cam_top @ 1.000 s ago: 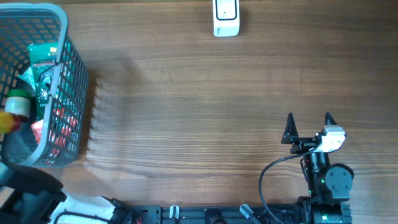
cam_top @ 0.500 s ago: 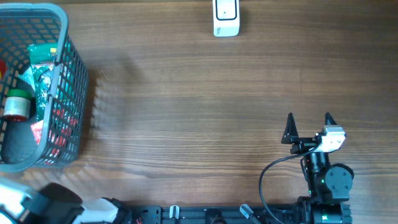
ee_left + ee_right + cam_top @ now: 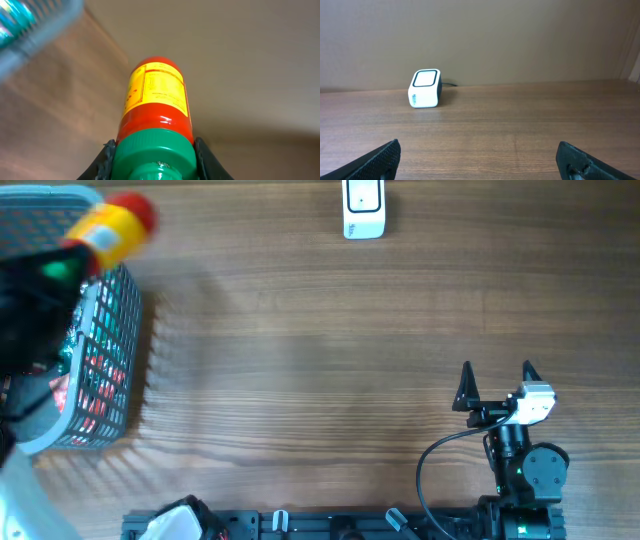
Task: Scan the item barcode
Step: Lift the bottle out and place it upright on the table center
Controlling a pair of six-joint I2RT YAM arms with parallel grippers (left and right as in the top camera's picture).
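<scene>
here we go: the wide wooden table (image 3: 320, 350) looks the same as a second ago, but over at nine o'clock the grey basket (image 3: 125, 320) has given something up. a moment back the bottle (image 3: 112, 228) was down inside it, and now it's out, hanging over the basket's far rim at about ten o'clock with its red end aimed toward two o'clock. my left gripper (image 3: 154, 147) is closed narrow on the cap end, a finger (image 3: 107, 157) pressed in on each side. from that wrist i look straight along the bottle: green cap (image 3: 154, 162), red shoulder, yellow label (image 3: 155, 90) with fine print too small for me to say whether the barcode is on this face. so the pick is done, i'd say, and the carry is what's left. the scanner (image 3: 363, 208) sits at twelve o'clock by the far edge, well apart from the bottle, its window seemingly facing up. my right gripper (image 3: 497, 380) waits at four o'clock, spread wide, holding nothing, facing that scanner. my call next: bring the bottle across and turn the label to the window.
</scene>
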